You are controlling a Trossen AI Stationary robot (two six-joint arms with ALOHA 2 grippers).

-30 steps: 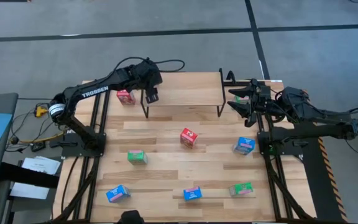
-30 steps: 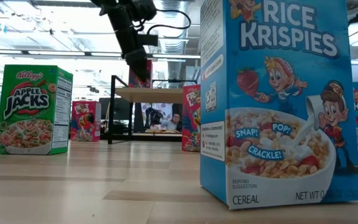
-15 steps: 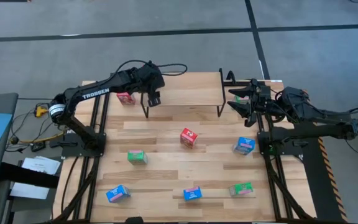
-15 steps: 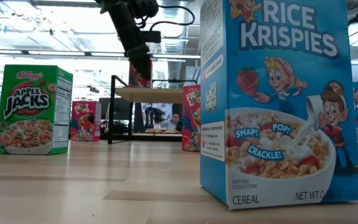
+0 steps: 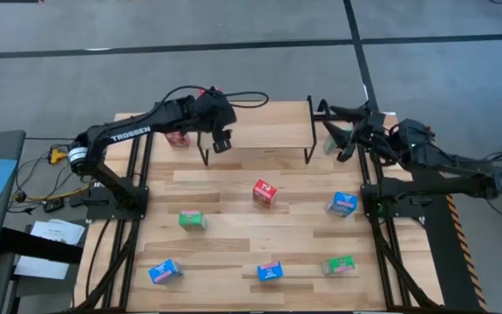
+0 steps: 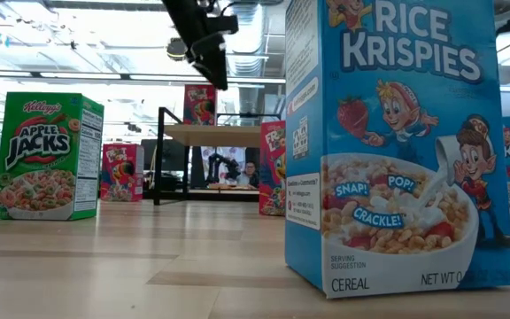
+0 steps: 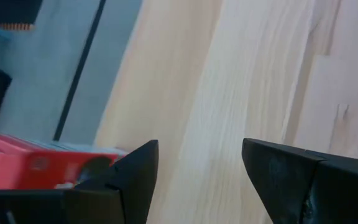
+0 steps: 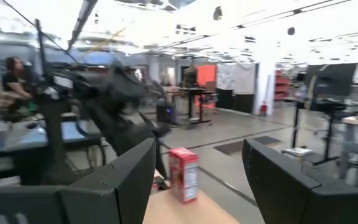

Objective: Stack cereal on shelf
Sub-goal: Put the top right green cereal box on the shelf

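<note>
A red cereal box [image 6: 199, 105] stands upright on the left end of the shelf [image 6: 224, 135]. It also shows in the right wrist view [image 8: 184, 175] and beside one finger in the left wrist view [image 7: 42, 168]. My left gripper [image 5: 221, 141] is open and empty above the shelf's left end, higher than the box in the low view [image 6: 211, 58]. My right gripper [image 5: 338, 133] is open and empty at the shelf's right end [image 5: 310, 131], and its wrist view looks level along the board [image 8: 179, 211].
Loose boxes stand on the table: red [image 5: 265, 193], red left of the shelf [image 5: 177, 137], green [image 5: 193, 220], green [image 5: 338, 264], blue [image 5: 166, 271], blue [image 5: 269, 271], blue [image 5: 342, 203]. A pale green box [image 5: 331, 143] shows under my right gripper. People sit in the room behind.
My left gripper has risen from the red box and gone a little toward the table's right, leaving the box standing alone on the shelf. My right gripper has shifted and turned a little, still pointing roughly level toward the shelf.
</note>
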